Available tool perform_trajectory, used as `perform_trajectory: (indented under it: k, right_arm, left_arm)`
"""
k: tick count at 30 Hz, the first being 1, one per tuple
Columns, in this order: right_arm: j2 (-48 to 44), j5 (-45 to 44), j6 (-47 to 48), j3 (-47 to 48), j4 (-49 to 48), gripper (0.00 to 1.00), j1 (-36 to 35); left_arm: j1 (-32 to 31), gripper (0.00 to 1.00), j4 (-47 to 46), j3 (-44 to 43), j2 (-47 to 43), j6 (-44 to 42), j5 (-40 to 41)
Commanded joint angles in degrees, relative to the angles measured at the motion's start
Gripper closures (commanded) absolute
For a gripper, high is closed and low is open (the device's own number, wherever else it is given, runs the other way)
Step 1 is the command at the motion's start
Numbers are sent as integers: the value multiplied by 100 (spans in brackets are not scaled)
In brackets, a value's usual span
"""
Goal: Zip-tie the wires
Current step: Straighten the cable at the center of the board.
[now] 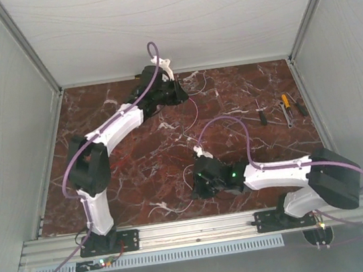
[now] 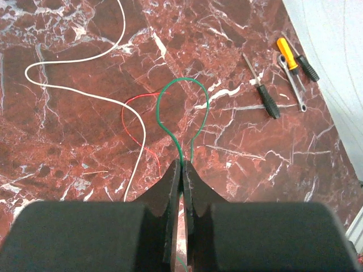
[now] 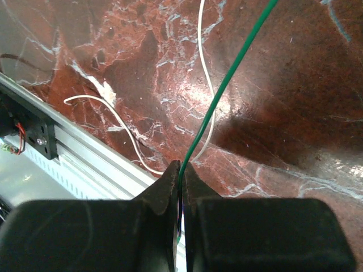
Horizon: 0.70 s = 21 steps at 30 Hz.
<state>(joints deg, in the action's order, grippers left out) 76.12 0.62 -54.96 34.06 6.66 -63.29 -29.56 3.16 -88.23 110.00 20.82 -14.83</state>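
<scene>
While thin white and red wires (image 2: 85,59) lie loose on the red marble table (image 2: 68,153), the left end effector (image 2: 181,165) is pinched shut on a loop of thin green wire (image 2: 159,109), the right end effector (image 3: 180,165) on a green strand (image 3: 211,113). Likely gathering; next, both grippers open and let go of the green wire.

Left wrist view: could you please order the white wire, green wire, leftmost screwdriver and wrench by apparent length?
1. white wire
2. green wire
3. leftmost screwdriver
4. wrench, only slightly shorter; both tools lie farther off.
</scene>
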Motion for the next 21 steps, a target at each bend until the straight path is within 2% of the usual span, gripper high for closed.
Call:
perform_trajectory:
  k: [1, 13, 21]
  right_arm:
    - [405, 220, -74, 331, 314, 100, 29]
    - [520, -109, -215, 317, 835, 100, 29]
    - [403, -125, -236, 194, 717, 84, 39]
  left_arm:
    - [-58, 100, -80, -66, 164, -192, 80]
    - [-67, 100, -111, -80, 354, -107, -6]
    - [-76, 100, -65, -110, 449, -70, -1]
